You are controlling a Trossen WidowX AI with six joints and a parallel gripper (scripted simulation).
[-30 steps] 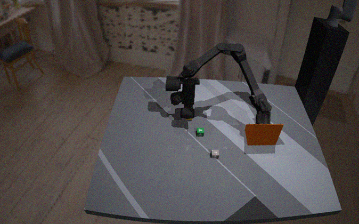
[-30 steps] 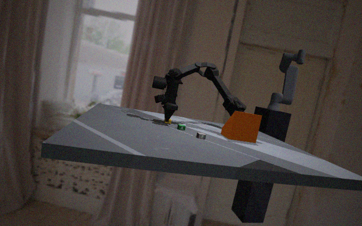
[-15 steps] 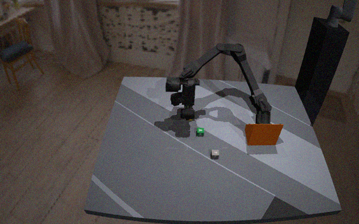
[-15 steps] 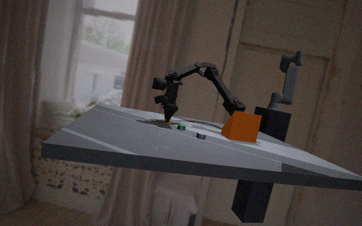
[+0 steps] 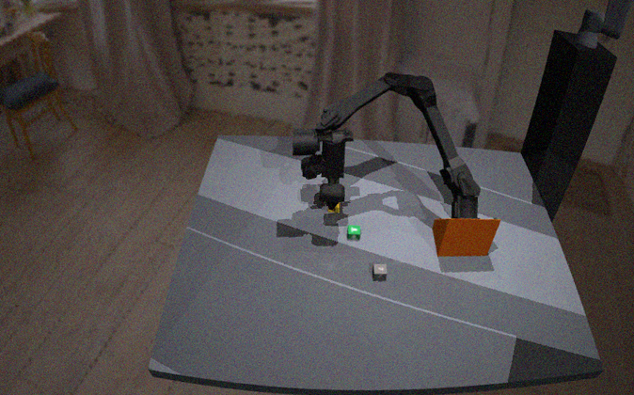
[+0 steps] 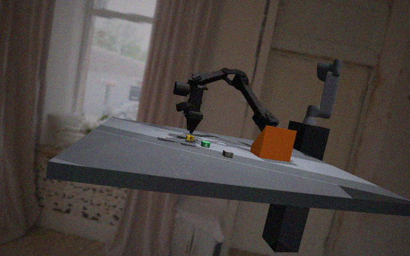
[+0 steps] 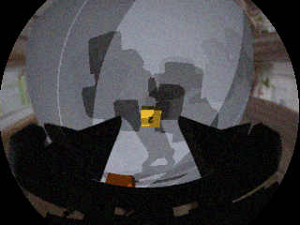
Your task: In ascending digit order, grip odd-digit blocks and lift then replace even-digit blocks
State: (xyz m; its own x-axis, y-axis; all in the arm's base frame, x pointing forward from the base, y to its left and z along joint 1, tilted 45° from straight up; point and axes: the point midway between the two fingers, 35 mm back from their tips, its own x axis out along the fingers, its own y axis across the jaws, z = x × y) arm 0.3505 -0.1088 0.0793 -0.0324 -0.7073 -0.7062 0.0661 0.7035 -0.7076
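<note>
A yellow block rests on the table and shows a 2 in the wrist view. My gripper is open and empty. Its fingertips are just above the yellow block, which appears between the spread fingers in the wrist view with a gap on both sides. A green block sits on the table nearer the top and exterior views; its digit looks like an 8 but is small. A grey block sits beyond the green one, nearer the cameras; its digit looks like a 7, not clearly readable.
A large orange wedge-shaped block stands on the table in front of the arm's base, right of the small blocks. A dark pedestal with another grey arm stands behind the table's right side. Shadows of the arm cross the table.
</note>
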